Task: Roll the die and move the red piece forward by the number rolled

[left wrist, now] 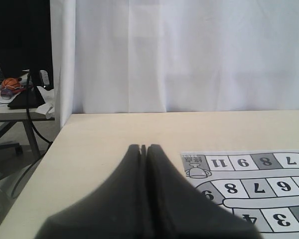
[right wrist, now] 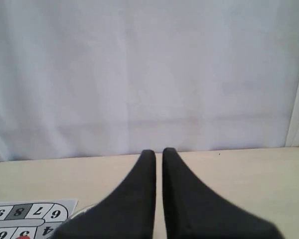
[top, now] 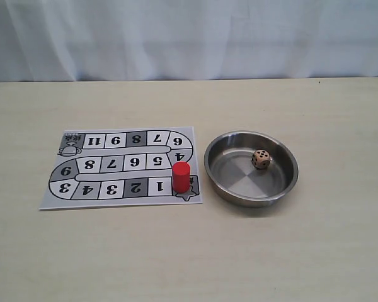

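The pale wooden die [top: 261,159] rests inside a steel bowl [top: 215,175], towards its far side. The red piece [top: 181,176] stands upright at the board's near right corner, just right of the square marked 1. Neither gripper shows in the exterior view. In the left wrist view my left gripper [left wrist: 143,147] is shut with its fingers touching, empty, over bare table beside the board [left wrist: 249,184]. My right gripper [right wrist: 159,152] shows only a hairline gap, shut on nothing. A sliver of the red piece [right wrist: 23,237] peeks in at that view's edge.
The printed board [top: 113,167] with its winding numbered track lies flat on the pale wooden table [top: 302,251], left of the bowl. A white curtain [top: 189,38] hangs behind the table. The left wrist view shows the table's edge [left wrist: 50,149] and a cluttered side desk [left wrist: 15,94] beyond it.
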Controlling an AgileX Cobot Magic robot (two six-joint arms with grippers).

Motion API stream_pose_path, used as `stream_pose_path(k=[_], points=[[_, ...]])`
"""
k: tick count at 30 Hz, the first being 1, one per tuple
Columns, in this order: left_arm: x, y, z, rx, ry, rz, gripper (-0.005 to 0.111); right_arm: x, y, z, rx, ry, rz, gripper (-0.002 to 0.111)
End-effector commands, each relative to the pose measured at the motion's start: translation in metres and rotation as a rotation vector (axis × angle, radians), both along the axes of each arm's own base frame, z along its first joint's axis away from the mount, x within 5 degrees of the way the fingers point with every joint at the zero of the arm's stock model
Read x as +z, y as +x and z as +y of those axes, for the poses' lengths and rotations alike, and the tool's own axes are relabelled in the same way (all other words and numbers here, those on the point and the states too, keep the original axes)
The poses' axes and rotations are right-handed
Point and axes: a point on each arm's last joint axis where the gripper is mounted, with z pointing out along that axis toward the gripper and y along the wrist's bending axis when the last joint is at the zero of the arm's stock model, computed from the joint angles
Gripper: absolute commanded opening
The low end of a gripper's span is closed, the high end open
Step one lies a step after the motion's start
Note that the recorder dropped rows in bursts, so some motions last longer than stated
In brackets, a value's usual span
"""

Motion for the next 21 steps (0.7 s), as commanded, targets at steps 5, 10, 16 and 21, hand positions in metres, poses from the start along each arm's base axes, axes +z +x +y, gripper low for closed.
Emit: stream_pose_path(k=[5,10,16,21], points=[[0.002,0.0,0.0,-0.001,-0.004,-0.011,0.0,0.044,0.035,0.002,0.012,-0.018,0.185,0.004],[0.002,0.0,0.0,-0.001,-0.004,-0.011,0.0,0.06,0.066,0.003,0.021,-0.086,0.245,0.008],[0.002,0.0,0.0,-0.001,-0.004,-0.011,0.0,0.054,0.108,0.006,0.049,-0.16,0.366,0.04],[0.002,0.0,0.0,-0.001,-0.004,-0.011,0.0,0.037,0.142,0.013,0.135,-0.184,0.52,0.054]])
